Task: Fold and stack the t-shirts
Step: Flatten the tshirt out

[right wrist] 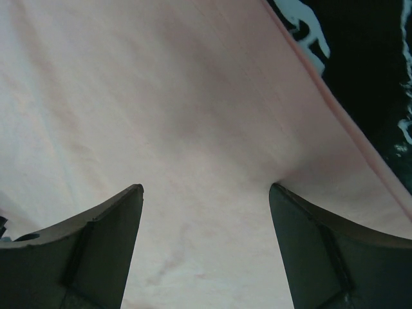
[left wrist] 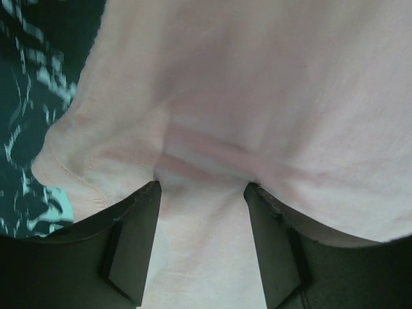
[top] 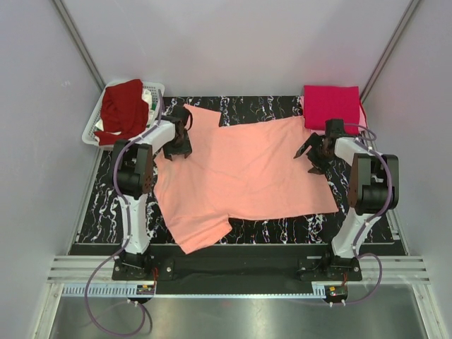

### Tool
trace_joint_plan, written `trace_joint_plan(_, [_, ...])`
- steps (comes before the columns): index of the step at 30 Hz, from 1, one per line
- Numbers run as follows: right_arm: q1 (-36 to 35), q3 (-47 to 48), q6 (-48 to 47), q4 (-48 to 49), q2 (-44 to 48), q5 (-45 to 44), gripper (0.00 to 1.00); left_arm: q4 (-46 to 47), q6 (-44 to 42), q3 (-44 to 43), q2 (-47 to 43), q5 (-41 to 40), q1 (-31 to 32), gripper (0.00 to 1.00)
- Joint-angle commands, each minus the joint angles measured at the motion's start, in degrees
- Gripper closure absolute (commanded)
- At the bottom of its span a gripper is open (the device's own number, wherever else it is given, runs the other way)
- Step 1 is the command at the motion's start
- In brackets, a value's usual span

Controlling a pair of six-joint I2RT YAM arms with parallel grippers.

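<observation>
Two sets of jaws are hovering at opposite ends of the salmon t-shirt (top: 244, 173). The shirt is lying spread flat across the middle of the dark marbled tabletop (top: 99, 212), its long axis running left to right across the frame. The left jaws are sitting over the shirt's sleeve end at the upper left. They are standing partly open with a low ridge of cloth bunching between them, and they are holding nothing that I can make out. The right jaws are poised over the hem end on the right, gaping wide and gripping nothing, with cloth directly underneath. Each end is falling to the arm on its own side, so the fold is looking like a two-armed job. The fabric is looking soft, thin and mostly smooth. A folded crimson t-shirt (top: 330, 106) is waiting in the upper right. A maroon t-shirt (top: 121, 109) is spilling out of the white basket (top: 157, 88) in the upper left.
</observation>
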State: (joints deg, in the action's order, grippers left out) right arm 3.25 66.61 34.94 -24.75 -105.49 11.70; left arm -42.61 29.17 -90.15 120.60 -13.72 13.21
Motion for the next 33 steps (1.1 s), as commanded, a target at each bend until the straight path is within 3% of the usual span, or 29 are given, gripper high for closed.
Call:
trace_joint_plan(1, [-0.61,4.66,-0.75,-0.30,-3.92,1.56,0.13,-5.19,-2.97,-7.04,7.17,-2.99,-0.91,0.39])
trace_joint_plan(3, [-0.70,6.15,0.56,0.23,-6.20,3.31,0.13,-8.60,-4.46,-17.37,11.73,-2.02,-1.43,0.38])
trace_joint_plan(4, [-0.78,6.86,0.57,0.32,-6.83,3.67,0.13,-10.20,-4.91,-17.43,13.59,-2.10,-1.52,0.38])
trace_joint_plan(8, [-0.87,10.03,0.13,-1.26,-8.06,4.03,0.13,-17.06,-6.49,-33.83,19.94,-1.40,-1.52,0.39])
trace_joint_plan(12, [-1.14,12.40,-0.57,-3.37,-5.79,4.03,0.13,-15.84,-7.28,-33.87,15.04,-0.09,-1.08,0.37])
trace_joint_plan(16, [-1.84,13.98,-1.71,-6.79,-1.39,2.01,0.11,-16.10,-7.19,-30.18,3.46,-0.96,0.23,0.33])
trace_joint_plan(18, [-2.10,14.42,-2.33,-8.90,2.11,1.31,0.10,-15.75,-7.11,-23.78,-2.00,-3.32,1.72,0.32])
trace_joint_plan(23, [-2.19,11.54,-3.56,-13.48,12.75,-2.29,0.08,-9.26,-2.55,4.50,-26.95,-3.87,4.62,0.32])
trace_joint_plan(28, [-2.28,-1.81,-0.50,-13.57,29.00,-2.48,0.05,-8.97,7.44,28.39,-47.60,-4.22,15.07,0.33])
trace_joint_plan(33, [-2.37,-18.34,3.38,-12.08,48.07,-1.51,0.06,-7.05,19.15,44.33,-62.65,2.71,25.45,0.36])
